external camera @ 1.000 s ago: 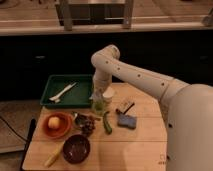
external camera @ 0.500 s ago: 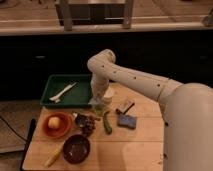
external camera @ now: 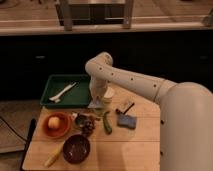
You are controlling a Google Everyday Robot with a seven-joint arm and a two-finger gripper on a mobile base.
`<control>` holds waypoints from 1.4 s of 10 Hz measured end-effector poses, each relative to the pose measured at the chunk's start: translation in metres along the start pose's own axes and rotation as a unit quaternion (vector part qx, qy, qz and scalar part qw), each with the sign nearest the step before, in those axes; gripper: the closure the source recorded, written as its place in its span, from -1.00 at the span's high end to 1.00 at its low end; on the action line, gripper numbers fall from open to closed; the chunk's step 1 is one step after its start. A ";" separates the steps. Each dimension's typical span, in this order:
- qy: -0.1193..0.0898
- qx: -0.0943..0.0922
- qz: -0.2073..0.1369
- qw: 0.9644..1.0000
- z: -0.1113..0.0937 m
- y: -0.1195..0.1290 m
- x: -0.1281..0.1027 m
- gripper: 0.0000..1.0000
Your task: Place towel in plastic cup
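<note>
At the near edge of the wooden table (external camera: pixel 142 150) sits a dark bowl (external camera: pixel 76 148), with a yellow object (external camera: pixel 53 156) just beside it on the left. Behind them are an orange bowl (external camera: pixel 61 131) holding 1 round yellowish fruit (external camera: pixel 53 122), a green vegetable (external camera: pixel 106 122) and a dark blue pad (external camera: pixel 127 120). A small brush (external camera: pixel 125 107) lies just past the pad. Farther back, the gripper (external camera: pixel 96 100) points down at the right front corner of the green tray (external camera: pixel 77 98). A pale scrap of the towel (external camera: pixel 95 105) shows right under it; the gripper is clamped on the towel. The plastic cup cannot be made out there. A white cup (external camera: pixel 108 94) stands just right of the gripper. 1 white utensil (external camera: pixel 62 92) lies in the tray.
</note>
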 end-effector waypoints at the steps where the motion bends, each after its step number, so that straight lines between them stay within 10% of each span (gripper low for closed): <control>1: -0.002 -0.001 0.006 1.000 0.000 -0.001 0.001 -0.84; 8: -0.011 -0.005 0.016 1.000 0.002 0.001 0.004 0.54; 14: -0.013 -0.006 0.017 1.000 0.002 0.002 0.003 0.60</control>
